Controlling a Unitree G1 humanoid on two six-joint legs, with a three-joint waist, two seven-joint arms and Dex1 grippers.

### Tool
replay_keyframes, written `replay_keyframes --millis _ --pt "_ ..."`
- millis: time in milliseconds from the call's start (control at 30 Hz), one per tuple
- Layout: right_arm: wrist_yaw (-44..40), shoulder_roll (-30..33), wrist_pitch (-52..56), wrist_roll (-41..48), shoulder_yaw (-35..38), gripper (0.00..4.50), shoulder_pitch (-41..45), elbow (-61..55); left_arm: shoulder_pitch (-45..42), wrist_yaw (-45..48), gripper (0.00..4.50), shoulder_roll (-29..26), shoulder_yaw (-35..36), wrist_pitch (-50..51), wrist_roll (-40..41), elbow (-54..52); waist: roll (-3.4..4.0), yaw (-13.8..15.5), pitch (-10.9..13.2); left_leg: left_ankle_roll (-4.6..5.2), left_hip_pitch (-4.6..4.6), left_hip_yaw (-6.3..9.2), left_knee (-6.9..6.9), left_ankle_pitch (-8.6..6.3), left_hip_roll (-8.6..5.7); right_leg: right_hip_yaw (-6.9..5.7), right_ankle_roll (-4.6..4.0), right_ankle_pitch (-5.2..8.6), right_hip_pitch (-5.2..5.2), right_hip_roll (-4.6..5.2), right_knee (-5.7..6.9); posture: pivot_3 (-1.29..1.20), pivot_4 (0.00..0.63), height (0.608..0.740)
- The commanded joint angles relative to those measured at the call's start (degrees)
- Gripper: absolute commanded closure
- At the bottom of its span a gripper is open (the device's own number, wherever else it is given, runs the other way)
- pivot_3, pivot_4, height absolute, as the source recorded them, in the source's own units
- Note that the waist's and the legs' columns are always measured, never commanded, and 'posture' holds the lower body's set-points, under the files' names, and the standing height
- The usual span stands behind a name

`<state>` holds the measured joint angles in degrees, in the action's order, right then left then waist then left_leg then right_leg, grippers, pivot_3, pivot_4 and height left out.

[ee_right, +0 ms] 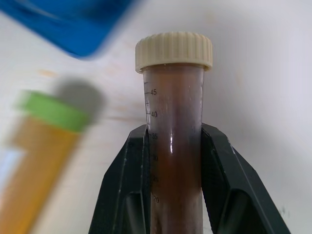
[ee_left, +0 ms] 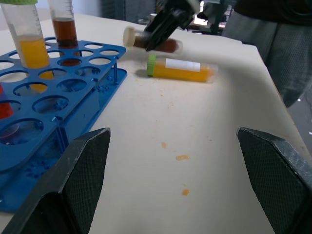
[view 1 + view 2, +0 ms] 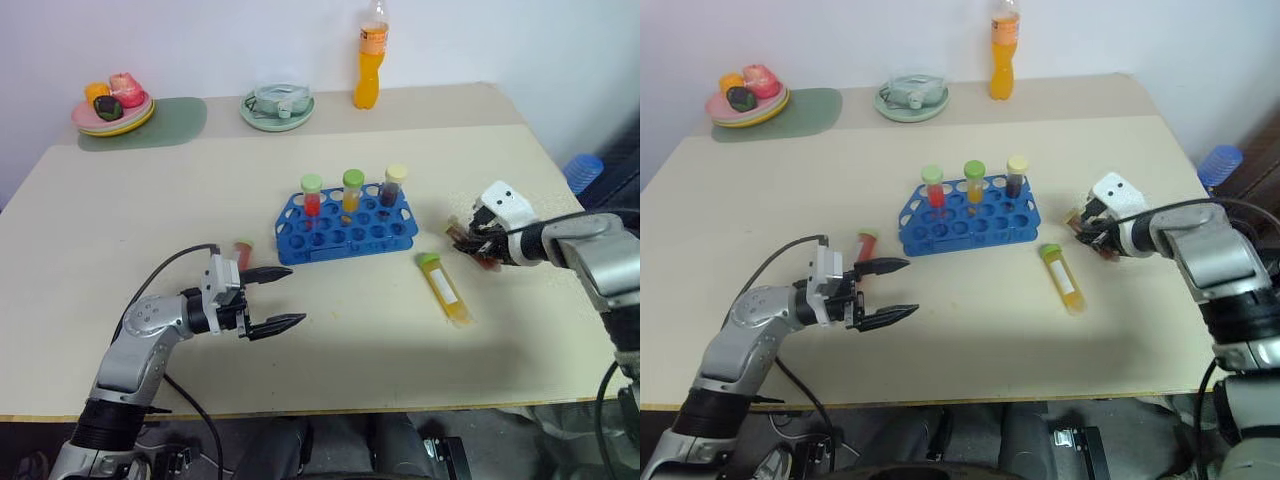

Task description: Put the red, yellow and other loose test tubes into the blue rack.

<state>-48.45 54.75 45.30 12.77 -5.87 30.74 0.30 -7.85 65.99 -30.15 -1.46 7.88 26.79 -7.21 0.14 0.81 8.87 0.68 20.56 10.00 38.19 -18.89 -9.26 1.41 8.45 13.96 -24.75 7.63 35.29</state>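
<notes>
The blue rack (image 3: 345, 228) stands mid-table with a red, a yellow and a dark brown tube upright in its back row. My right gripper (image 3: 472, 243), to the right of the rack, is shut on a dark brown test tube (image 1: 173, 97) with a cream cap, held just above the table. A yellow test tube (image 3: 443, 288) with a green cap lies flat between that gripper and the rack. A red test tube (image 3: 243, 252) lies left of the rack. My left gripper (image 3: 296, 295) hovers open and empty in front of the rack's left end, pointing right.
At the back edge stand a tall orange drink bottle (image 3: 371, 60), a round pale green dish (image 3: 277, 105), and a plate of toy food (image 3: 112, 105) on a green mat (image 3: 160, 125). A blue object (image 3: 583, 170) sits beyond the table's right edge.
</notes>
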Motion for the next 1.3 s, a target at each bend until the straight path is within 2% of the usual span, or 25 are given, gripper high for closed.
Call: replay_keyframes --millis 33,100,233,400,533,833,1100,1300 --pt "3.93 -1.55 -7.29 0.04 7.47 3.64 -4.23 -8.92 -1.13 -0.29 0.25 0.57 0.47 -2.26 -0.21 0.52 0.0 -0.11 0.0 0.0 -0.01 0.0 0.0 0.0 0.0 0.0 0.0 0.0 0.0 0.0 0.01 0.0 0.15 0.74" --pt "6.81 -3.13 -10.98 -1.45 9.25 3.64 -6.63 -11.48 -1.63 -0.78 0.25 1.22 0.52 -3.22 -0.57 1.39 0.0 -0.01 0.0 0.0 -0.04 -0.03 0.01 0.0 0.01 0.01 0.0 0.0 0.0 0.0 0.04 0.0 0.15 0.74" --pt "12.59 -16.94 -12.95 6.33 14.22 3.64 -6.51 -17.07 -2.26 -0.99 0.25 1.67 0.6 -4.21 -0.95 2.54 -0.03 -0.24 0.0 -0.01 -0.09 -0.09 -0.02 0.0 0.07 0.03 -0.02 -0.02 0.01 -0.03 0.04 0.0 0.15 0.74" --pt "19.91 -28.42 -16.0 7.39 14.93 3.64 -7.22 -19.79 -2.84 -0.86 0.25 1.79 0.47 -4.53 -0.99 3.21 -0.03 0.14 0.0 -0.02 -0.07 -0.07 -0.02 0.01 0.05 0.02 -0.05 -0.04 -0.01 -0.03 0.05 0.0 0.15 0.74" --pt "24.36 -37.68 -24.84 7.37 14.96 3.64 -9.59 -19.6 -4.09 -2.05 0.25 2.76 0.78 -5.62 -1.41 4.47 -0.04 -0.06 -0.01 -0.02 -0.11 -0.04 -0.01 0.01 0.03 -0.01 -0.07 -0.05 0.03 -0.05 0.05 0.0 0.15 0.74" --pt "25.97 -45.95 -40.67 4.65 12.81 3.64 -13.01 -9.67 -6.81 -6.46 0.25 6.2 1.52 -7.57 -1.84 7.53 -0.03 -0.48 -0.02 -0.03 -0.16 -0.07 -0.03 0.02 0.05 -0.01 -0.06 -0.06 -0.01 -0.07 0.12 0.0 0.15 0.74" --pt "25.23 -48.95 -53.46 1.07 10.56 3.64 -10.09 5.64 -5.65 -10.3 0.25 8.42 1.09 -4.51 -1.03 5.67 -0.02 -1.37 -0.02 -0.05 -0.18 -0.07 -0.03 0.03 0.05 -0.01 -0.06 -0.06 -0.02 -0.08 0.19 0.0 0.15 0.74" --pt "25.61 -49.88 -58.37 -0.34 9.88 3.64 -9.08 12.11 -5.69 -12.09 0.25 9.86 0.31 -3.49 -1.16 4.19 -0.01 -1.66 -0.04 -0.05 -0.21 -0.07 -0.04 0.03 0.06 -0.01 -0.06 -0.06 -0.02 -0.09 0.22 0.0 0.15 0.74"
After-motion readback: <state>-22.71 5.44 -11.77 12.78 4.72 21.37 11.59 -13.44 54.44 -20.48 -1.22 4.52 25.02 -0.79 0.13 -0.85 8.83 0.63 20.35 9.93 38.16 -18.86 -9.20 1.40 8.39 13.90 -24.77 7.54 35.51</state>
